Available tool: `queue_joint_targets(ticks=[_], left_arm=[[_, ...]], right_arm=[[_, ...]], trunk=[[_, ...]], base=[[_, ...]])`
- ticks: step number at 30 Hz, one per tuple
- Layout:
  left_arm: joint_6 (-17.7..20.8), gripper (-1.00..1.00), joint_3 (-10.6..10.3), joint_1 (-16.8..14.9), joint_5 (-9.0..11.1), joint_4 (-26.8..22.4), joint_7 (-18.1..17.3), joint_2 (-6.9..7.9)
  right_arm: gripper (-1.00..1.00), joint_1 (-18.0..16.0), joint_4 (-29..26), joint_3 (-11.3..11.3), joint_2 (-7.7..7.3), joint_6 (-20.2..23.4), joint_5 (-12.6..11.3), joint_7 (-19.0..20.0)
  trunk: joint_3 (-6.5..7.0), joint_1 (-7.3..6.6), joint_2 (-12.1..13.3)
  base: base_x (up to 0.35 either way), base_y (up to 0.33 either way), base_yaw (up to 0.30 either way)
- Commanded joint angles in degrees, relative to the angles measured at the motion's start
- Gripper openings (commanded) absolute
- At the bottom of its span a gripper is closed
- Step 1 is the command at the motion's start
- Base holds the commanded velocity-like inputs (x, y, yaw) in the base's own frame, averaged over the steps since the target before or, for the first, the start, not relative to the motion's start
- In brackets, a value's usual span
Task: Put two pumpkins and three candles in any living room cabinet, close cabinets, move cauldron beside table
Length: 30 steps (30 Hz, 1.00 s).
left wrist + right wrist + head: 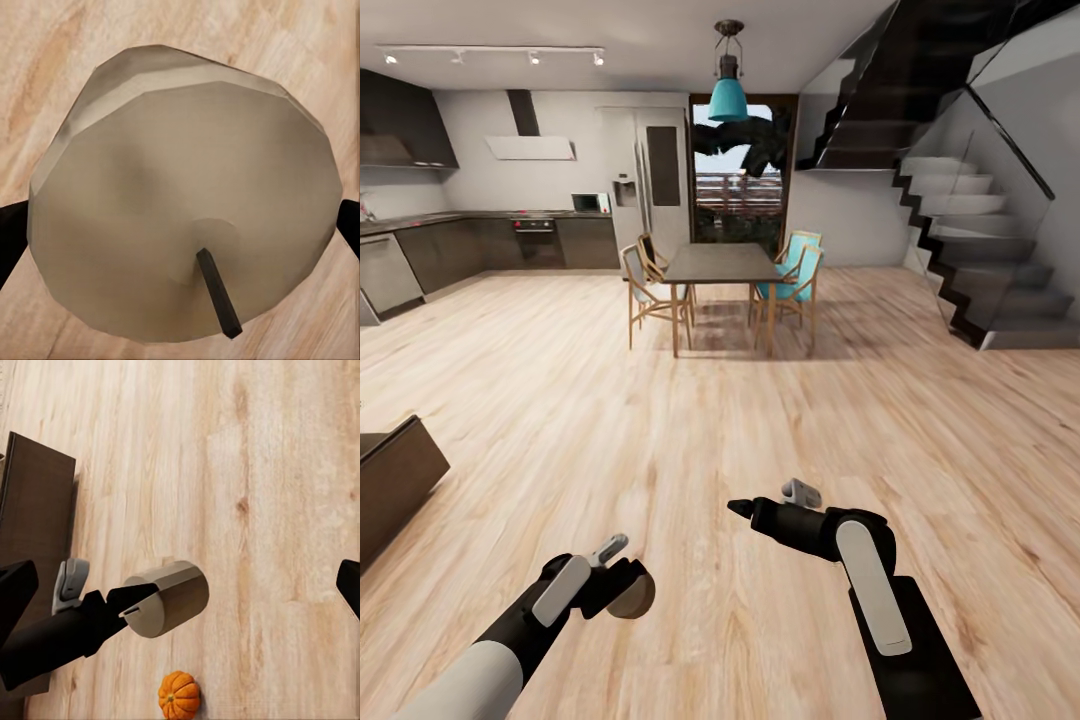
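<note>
Up front, in the head view, the left gripper (622,585) is sitting low in the lower left of the frame, clamped on a short, round, beige-white candle (632,594) above the pale wooden plank floor (660,420). At lower centre the right gripper (745,509) is pointing leftward, and whether its fingers are apart cannot be told from here. A corner of the low dark-brown wooden cabinet (395,480) is showing at the left edge. Farther back, a dark dining table (720,265) with wooden chairs is standing at upper centre.

In the left wrist view, the candle (187,202) is taking up most of the frame, its dark wick (219,292) pointing toward the bottom, with black fingertips (11,240) pressing at both sides.

In the right wrist view, the right gripper's black fingertips (16,592) are sitting wide apart at the frame's left and right edges. The left gripper (131,604) is holding the candle (169,598) at centre. A small ribbed orange pumpkin (178,695) is lying on the floor at bottom centre, and the cabinet (34,525) is lining the left edge.
</note>
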Motion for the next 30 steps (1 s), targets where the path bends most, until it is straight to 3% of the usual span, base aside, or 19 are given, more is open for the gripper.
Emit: queue_joint_targets(ticks=[1, 7, 30], left_arm=[[0.01, -1.00, -0.35, -0.04, 0.54, -0.12, 0.64, 0.08], [0.01, -1.00, -0.36, -0.04, 0.54, -0.13, 0.64, 0.09], [0.01, -1.00, -0.44, -0.04, 0.54, -0.12, 0.64, 0.10]], right_arm=[[1.00, -0.03, -0.06, -0.02, -0.01, 0.13, -0.56, -0.60], [1.00, -0.03, -0.06, -0.01, 0.01, 0.13, -0.54, -0.65], [1.00, -0.03, -0.06, 0.04, 0.05, 0.13, -0.59, -0.62]], trunk=[[-0.06, 0.03, -0.03], [-0.06, 0.03, -0.03], [-0.06, 0.03, -0.03]], base=[[0.310, -0.139, 0.176], [0.327, -0.075, 0.207], [0.337, -0.085, 0.079]])
